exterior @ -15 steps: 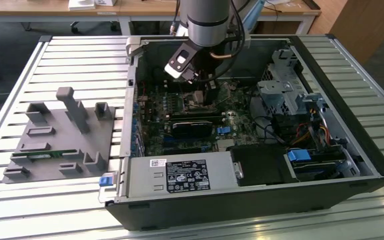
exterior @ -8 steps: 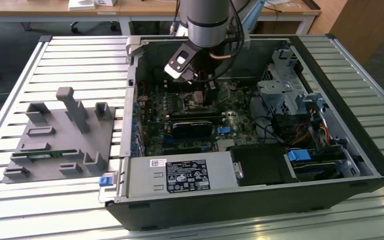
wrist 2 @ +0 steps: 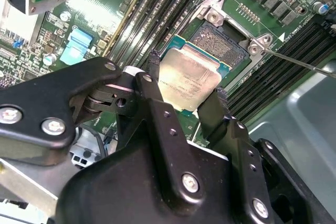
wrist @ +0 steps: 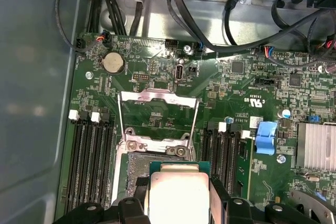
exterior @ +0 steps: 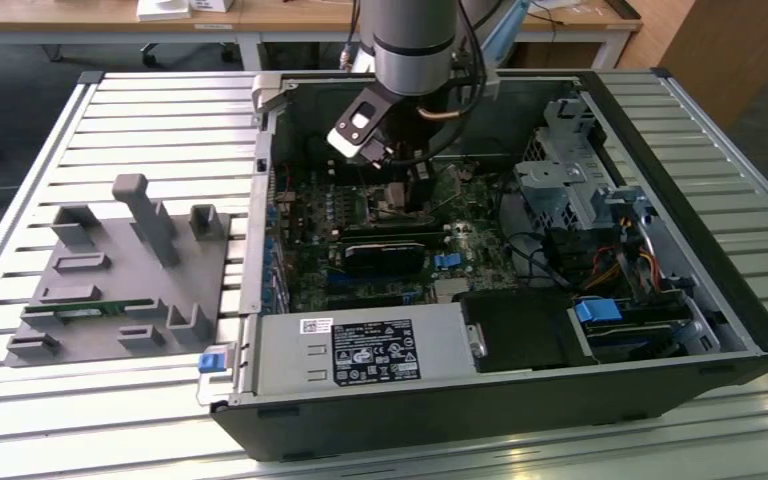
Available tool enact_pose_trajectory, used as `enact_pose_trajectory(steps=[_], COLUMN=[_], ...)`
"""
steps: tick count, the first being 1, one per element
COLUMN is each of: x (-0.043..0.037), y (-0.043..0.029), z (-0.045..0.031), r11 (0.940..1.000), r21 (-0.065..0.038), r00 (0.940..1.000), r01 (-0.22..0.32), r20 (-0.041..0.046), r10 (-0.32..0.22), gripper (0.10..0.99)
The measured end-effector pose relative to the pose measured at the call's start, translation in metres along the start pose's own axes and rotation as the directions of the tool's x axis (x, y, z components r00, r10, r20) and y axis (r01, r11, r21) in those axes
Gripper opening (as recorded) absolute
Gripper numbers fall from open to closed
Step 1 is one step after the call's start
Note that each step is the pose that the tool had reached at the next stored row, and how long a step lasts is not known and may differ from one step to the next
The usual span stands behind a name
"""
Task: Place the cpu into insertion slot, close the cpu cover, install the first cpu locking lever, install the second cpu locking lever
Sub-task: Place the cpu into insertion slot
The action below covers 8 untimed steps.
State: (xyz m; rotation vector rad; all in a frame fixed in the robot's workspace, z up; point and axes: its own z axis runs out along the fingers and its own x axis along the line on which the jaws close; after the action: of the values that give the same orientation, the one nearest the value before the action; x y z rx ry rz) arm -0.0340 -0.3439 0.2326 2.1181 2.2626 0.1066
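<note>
Black hand point(wrist 2: 186, 80) clamps the cpu point(wrist 2: 195, 71) by its edges over the insertion slot point(wrist 2: 221, 43).

I am holding the cpu point(wrist 2: 191, 80) in my gripper point(wrist 2: 186, 78), partly over the insertion slot point(wrist 2: 223, 43) inside the computer case point(exterior: 704, 330). The cpu cover point(wrist: 157, 114) is standing open beyond the slot, with memory slots point(wrist: 86, 156) running along both sides. The case is lying on the slatted table point(exterior: 157, 110), and a fixture block point(exterior: 117, 270) is sitting beside it on the exterior view's left.
</note>
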Motion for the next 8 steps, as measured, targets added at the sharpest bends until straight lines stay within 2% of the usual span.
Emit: enact_pose_trajectory(steps=[8], x=[0.0024], y=[-0.0006], z=[0.003], r11=[0.9994], r21=[0.0], r00=[0.9994], r01=[-0.033], r20=[0.0027], r10=[0.033], gripper=[0.541])
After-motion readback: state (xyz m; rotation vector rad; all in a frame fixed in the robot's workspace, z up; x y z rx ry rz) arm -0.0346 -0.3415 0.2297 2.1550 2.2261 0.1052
